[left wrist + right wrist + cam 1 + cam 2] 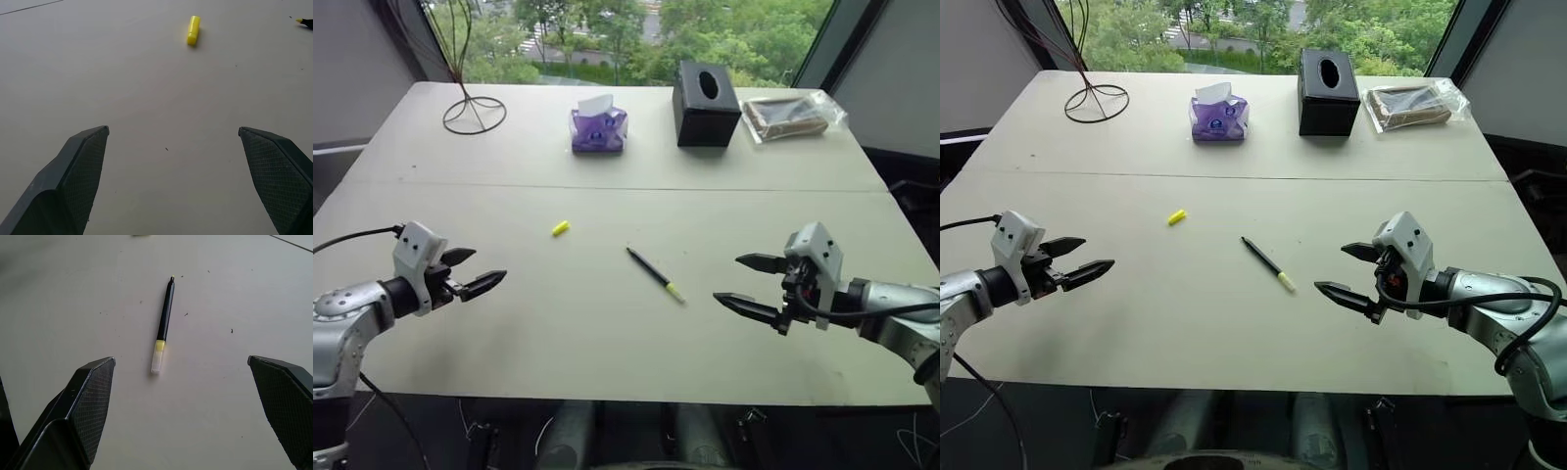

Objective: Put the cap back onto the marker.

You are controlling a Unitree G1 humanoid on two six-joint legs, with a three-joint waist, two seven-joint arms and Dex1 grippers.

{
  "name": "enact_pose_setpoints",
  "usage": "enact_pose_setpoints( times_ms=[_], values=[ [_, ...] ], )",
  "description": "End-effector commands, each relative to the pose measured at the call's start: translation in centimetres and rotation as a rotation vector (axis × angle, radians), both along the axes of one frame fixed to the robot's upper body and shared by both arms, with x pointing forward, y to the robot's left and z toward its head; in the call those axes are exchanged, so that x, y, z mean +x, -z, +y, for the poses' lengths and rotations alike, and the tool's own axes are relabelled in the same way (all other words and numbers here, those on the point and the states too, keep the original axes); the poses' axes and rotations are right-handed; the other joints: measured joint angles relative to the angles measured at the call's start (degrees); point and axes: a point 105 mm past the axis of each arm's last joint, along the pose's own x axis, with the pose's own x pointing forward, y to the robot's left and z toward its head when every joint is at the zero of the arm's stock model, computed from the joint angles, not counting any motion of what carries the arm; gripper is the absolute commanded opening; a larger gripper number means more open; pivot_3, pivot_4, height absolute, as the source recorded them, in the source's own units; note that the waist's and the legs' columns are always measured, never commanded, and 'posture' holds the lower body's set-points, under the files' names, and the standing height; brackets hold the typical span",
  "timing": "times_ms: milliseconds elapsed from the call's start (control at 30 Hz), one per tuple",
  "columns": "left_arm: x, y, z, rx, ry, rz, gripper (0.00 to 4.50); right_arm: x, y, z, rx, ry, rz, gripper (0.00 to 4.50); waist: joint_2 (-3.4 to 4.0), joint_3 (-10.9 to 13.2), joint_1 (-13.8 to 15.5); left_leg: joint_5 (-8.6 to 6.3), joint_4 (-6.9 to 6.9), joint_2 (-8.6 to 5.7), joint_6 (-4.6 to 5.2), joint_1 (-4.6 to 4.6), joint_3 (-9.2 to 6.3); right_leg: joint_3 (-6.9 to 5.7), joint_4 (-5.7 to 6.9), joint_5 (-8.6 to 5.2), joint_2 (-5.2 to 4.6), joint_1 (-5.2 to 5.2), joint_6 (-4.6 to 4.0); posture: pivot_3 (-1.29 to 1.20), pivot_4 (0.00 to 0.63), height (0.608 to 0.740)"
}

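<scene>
- On the tabletop (509, 323) the marker (655, 273) lies flat in the middle, and the cap (561, 228) lies apart from it, nearer the left side.
- The tiny cap could roll or pop away if it gets pinched off-center, I think.
- The thin marker could slide when nudged.
- The left pincer (473, 271) is wide open and holds nothing.
- The right pincer (750, 284) is wide open too, touching nothing.

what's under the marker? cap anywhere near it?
Only bare table under the marker. The cap lies apart, toward the left gripper. Nothing covers either.
</scene>
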Motion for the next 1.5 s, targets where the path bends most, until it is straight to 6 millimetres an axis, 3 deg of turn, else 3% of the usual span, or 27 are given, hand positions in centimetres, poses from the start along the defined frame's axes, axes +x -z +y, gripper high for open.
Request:
enact_pose_setpoints(
  times_ms=[33, 1000, 1133, 1400, 1500],
  values=[
    [0.3, -1.5, 0.4, 0.017, -0.009, -0.060, 4.43, -0.4, -0.8, 0.8, -0.004, -0.029, -0.041, 4.50, 0.00, 0.0, 0.1, 0.00, 0.00, 0.00, 0.00, -0.01, 0.00, 0.00, 0.00, 0.00, 0.00, 0.00, 0.00, 0.00, 0.150, 0.740],
    [0.6, -1.3, 0.8, 0.062, -0.029, -0.083, 4.43, 0.6, 0.1, 0.4, -0.020, 0.007, -0.066, 4.50, 0.00, 0.0, 0.0, 0.02, 0.00, 0.00, 0.04, -0.01, 0.01, -0.01, -0.01, 0.00, 0.02, 0.00, 0.00, 0.00, 0.150, 0.740],
    [0.9, -2.6, 1.2, 0.085, -0.004, -0.093, 4.43, 0.7, -0.3, 0.5, -0.018, 0.001, -0.072, 4.50, -0.02, 0.0, 0.0, 0.07, 0.00, 0.00, 0.12, -0.01, 0.01, -0.01, 0.00, 0.00, 0.04, -0.01, 0.00, 0.00, 0.150, 0.740],
    [1.0, -6.1, -2.9, 0.104, 0.364, -0.108, 4.43, 1.2, -0.9, 1.8, 0.016, -0.037, -0.052, 4.50, -0.02, 0.0, 0.1, 0.06, 0.01, -0.02, 0.11, -0.01, 0.04, -0.02, -0.01, 0.00, 0.03, 0.00, 0.00, 0.00, 0.150, 0.740],
    [1.3, -6.3, -4.7, 0.147, 0.528, -0.074, 4.43, 2.8, -0.4, 2.9, -0.023, -0.001, -0.103, 4.50, -0.03, 0.0, 0.0, 0.08, 0.01, -0.02, 0.14, -0.01, 0.03, -0.03, 0.00, 0.01, 0.07, 0.00, 0.00, 0.00, 0.150, 0.740]
  ],
)
